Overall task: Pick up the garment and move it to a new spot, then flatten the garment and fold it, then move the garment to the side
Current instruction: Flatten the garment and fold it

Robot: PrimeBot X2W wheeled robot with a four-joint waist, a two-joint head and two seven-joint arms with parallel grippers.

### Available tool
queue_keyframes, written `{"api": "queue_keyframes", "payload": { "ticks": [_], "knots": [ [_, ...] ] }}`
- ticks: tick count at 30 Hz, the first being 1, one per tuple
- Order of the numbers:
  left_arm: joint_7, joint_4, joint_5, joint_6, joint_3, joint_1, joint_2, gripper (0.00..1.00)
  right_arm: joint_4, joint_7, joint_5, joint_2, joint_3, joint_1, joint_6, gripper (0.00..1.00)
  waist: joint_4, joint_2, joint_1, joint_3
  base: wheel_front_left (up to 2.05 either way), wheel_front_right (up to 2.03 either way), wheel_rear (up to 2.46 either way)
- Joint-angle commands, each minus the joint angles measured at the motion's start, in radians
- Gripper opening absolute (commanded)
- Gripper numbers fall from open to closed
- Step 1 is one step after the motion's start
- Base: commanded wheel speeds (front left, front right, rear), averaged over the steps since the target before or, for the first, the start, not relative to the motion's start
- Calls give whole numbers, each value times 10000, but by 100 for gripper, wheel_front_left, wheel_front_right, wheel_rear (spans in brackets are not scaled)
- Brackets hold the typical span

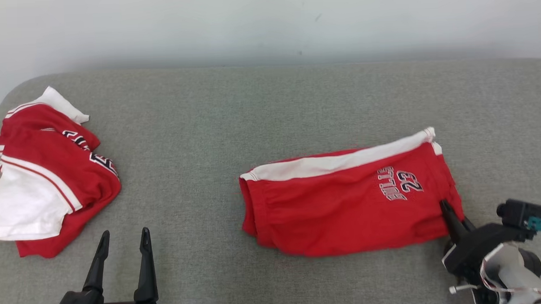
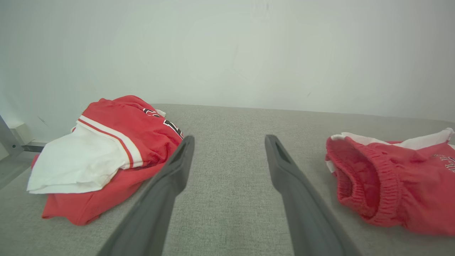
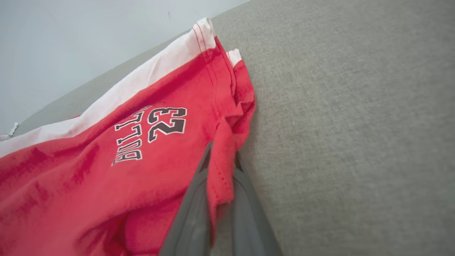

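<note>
While left pincer (image 1: pixel 125 232) gapes, right pincer (image 1: pixel 445 205) pinches shorts (image 1: pixel 344 203).

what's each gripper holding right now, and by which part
The right gripper is shut on the red shorts, pinching a fold of the leg hem beside the 23 print. The left gripper is open and holds nothing.

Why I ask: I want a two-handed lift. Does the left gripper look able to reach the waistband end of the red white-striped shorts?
Likely yes. The open left gripper faces bare grey fabric surface; the red white-striped shorts lie to its right, waistband end nearest, nothing between.
</note>
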Motion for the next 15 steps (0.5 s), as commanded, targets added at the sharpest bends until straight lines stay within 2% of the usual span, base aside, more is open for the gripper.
{"api": "queue_keyframes", "payload": {
  "ticks": [1,3,4,5,6,15],
  "knots": [
    [-36,-21,53,8,37,178,-7,100,-289,31,105,-130,-40,411,1,0,-167,1,1,-115,0,0,0],
    [-36,-19,15,8,94,193,15,100,-602,63,115,-236,-86,804,1,0,-230,1,1,-119,0,0,0],
    [-36,-14,6,8,119,199,29,100,-716,52,11,-304,-102,932,1,14,-266,1,1,-124,0,0,0],
    [-36,3,21,8,141,211,43,100,-840,0,-76,-342,-149,1033,1,64,-284,1,1,-130,0,0,0],
    [-36,20,41,8,170,230,63,100,-929,-39,-160,-335,-224,1116,1,100,-302,1,1,-145,0,0,0],
    [-36,104,419,8,513,188,81,100,-1071,258,-1598,-480,-917,525,1,100,-215,1,1,-233,0,0,0]
  ]
}}
